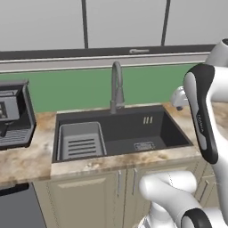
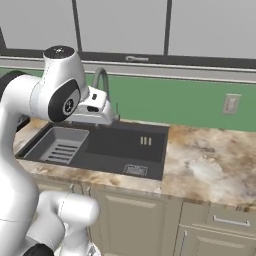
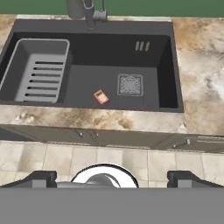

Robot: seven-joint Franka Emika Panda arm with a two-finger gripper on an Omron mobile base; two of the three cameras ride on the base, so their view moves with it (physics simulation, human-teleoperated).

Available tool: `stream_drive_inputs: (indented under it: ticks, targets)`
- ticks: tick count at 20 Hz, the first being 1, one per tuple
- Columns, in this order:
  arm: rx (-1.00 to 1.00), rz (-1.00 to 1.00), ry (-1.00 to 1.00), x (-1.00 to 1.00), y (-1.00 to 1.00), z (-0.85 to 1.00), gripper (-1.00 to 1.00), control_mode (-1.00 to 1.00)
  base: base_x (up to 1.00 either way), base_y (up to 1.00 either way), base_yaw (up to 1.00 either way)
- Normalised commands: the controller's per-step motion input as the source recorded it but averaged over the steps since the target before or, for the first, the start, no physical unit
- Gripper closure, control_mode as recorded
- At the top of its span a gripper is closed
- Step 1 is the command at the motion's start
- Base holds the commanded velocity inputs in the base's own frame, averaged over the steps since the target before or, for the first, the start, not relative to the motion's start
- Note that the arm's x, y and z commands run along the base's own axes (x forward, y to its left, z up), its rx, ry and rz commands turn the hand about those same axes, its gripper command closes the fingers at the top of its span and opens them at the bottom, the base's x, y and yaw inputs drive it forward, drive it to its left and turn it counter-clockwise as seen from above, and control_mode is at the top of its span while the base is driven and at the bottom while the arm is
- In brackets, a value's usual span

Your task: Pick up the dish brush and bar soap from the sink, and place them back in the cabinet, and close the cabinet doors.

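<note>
Marbled beige counter [image 1: 26, 162] runs beneath a green backsplash [image 1: 80, 89] and light-grey wall cabinets [image 1: 124, 20] in the left base view, with the dark-grey sink [image 1: 173, 129] sunk into it; a grey ribbed tray insert [image 1: 81, 141] sits at the basin's left end, the square drain grate [image 1: 144, 145] lies toward the right on the floor, and the gooseneck faucet [image 1: 116, 87] rises at the back rim, while a dark coffee machine [image 1: 13, 113] stands on the counter to the left and the white arm [image 1: 202, 116] rises at the right, above the basin's right end. From the right base view the sink [image 2: 155, 150] lies left of centre with the tray insert [image 2: 62, 143] at its far left, the drain grate [image 2: 135, 169] near the front wall, the faucet [image 2: 101, 80] partly behind the arm [image 2: 55, 95], a wall outlet [image 2: 230, 104] on the backsplash to the right, and low beige counter cabinets [image 2: 135, 220] below. Looking down from the hand view, the sink [image 3: 168, 65] spreads across the upper half, the tray insert [image 3: 37, 72] at left, the drain grate [image 3: 130, 85] right of centre, and the bar soap [image 3: 101, 97], a small pinkish-orange block, lies on the basin floor just left of and below the grate, apart from it; tiled floor [image 3: 52, 157] shows beneath the cabinet fronts, and the gripper [image 3: 112, 178] hangs well above with its jaws spread wide apart and nothing between them
</note>
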Motion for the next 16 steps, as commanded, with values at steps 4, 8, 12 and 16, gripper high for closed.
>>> stream_drive_inputs:
  ticks: [4, 8, 12, 16]
  targets:
    - [0.0, 0.0, 0.0, 0.0, 0.0, 0.0, -1.0, 1.0, 0.34, -0.12, 0.0]
    - [0.0, 0.0, 0.0, 0.0, 0.0, 0.0, -1.0, 1.0, 0.39, -0.03, 0.0]
    - [0.0, 0.0, 0.0, 0.0, 0.0, 0.0, -1.0, 1.0, 0.43, 0.0, 0.0]
    - [0.0, 0.0, 0.0, 0.0, 0.0, 0.0, -1.0, 1.0, 0.41, -0.02, 0.0]
